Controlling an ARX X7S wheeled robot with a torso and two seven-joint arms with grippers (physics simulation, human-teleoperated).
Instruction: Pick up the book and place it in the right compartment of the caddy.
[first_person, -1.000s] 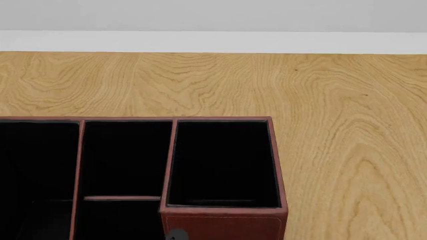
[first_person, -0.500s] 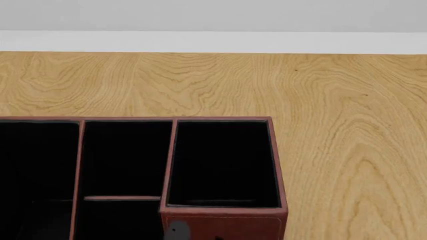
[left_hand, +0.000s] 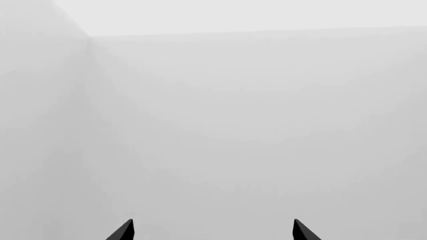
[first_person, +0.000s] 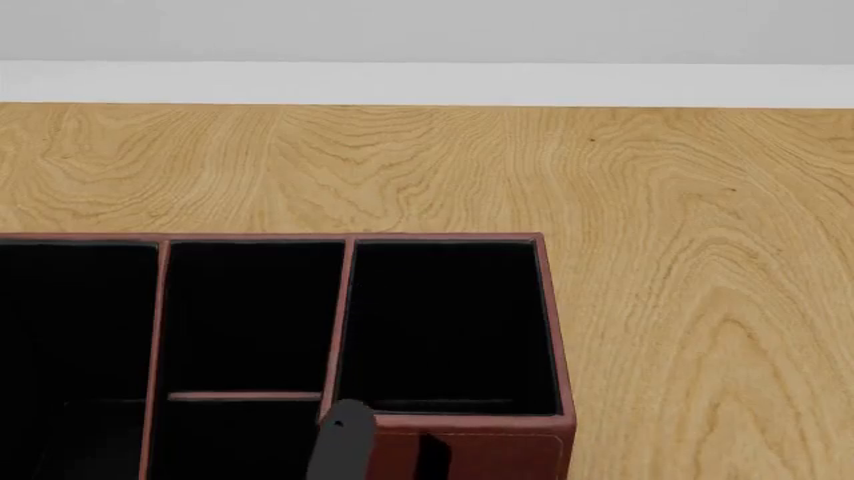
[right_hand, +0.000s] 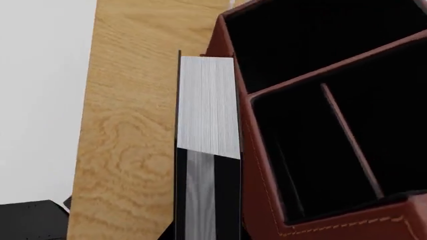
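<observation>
Two black tips of my left pincer (left_hand: 212, 231) stand spread wide with nothing between them. It points at a plain white wall (left_hand: 253, 125), far from the job.

My right pincer (right_hand: 200, 212) is hard to make out. I think it is pinching the book (right_hand: 208, 102) low down, because the book hangs up in the air right in front of that arm's camera. The white page edges face the camera and the black covers sit on both sides. The book is just beside the outside wall of the caddy (right_hand: 263, 165). I cannot tell if they touch.

From my head I see a grey bit (first_person: 340, 445) poking up at the near wall of the caddy. It may be the book or a finger, I cannot tell. A little more to the right is the right compartment (first_person: 447, 325), open, dark and with nothing in it. Past that is bare table (first_person: 707, 300).

I think the book is stiff and a bit heavy for its size. The covers look smooth, so it could slip. Squeezing both flat covers is the best hold, with the pages shut tight in between.
</observation>
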